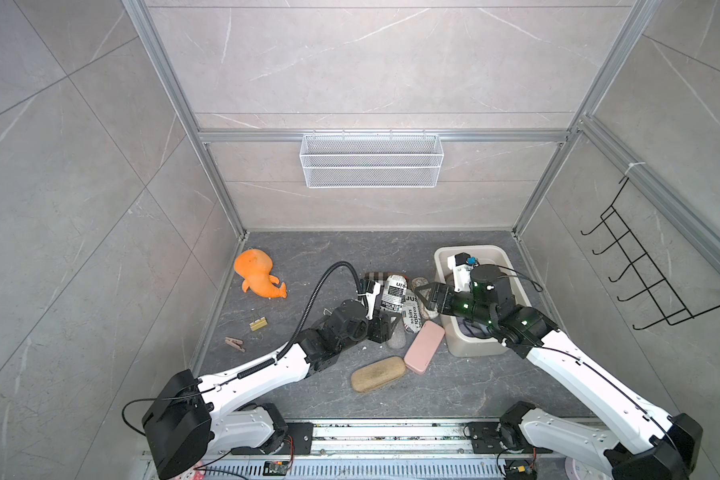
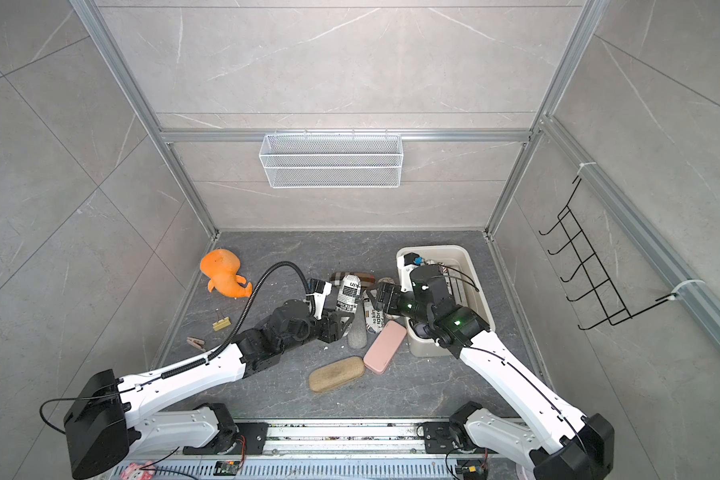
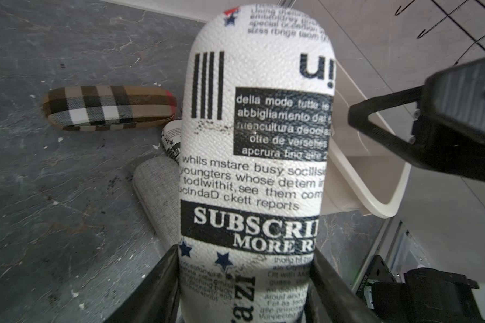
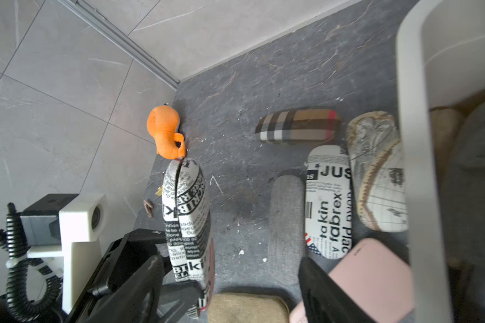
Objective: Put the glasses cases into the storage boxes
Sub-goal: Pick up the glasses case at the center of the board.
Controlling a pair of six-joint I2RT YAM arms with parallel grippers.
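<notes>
Two cases lie nearest the base: tan case point(image 1: 377, 374) flat on the floor, pink case point(image 1: 425, 347) just beside the tub point(image 1: 474, 349). Left gripper point(image 3: 244, 282) is clamped on a newsprint case point(image 3: 258, 139), lifted off the floor. Right gripper point(image 1: 425, 299) has jaws wide with nothing held, and hovers over the grey case point(image 4: 286, 218), second newsprint case point(image 4: 328, 201) and map case point(image 4: 375, 167) along the tub wall. Plaid case point(image 4: 297, 125) sits behind them. Tub contents are mostly hidden by the right arm. Orange toy point(image 1: 258, 276) is far left.

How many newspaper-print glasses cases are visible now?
2. One newspaper-print case is gripped by the left pincer; the second newspaper-print case lies on the floor between the grey case and the map-print case. Others may be hidden in the tub.
</notes>
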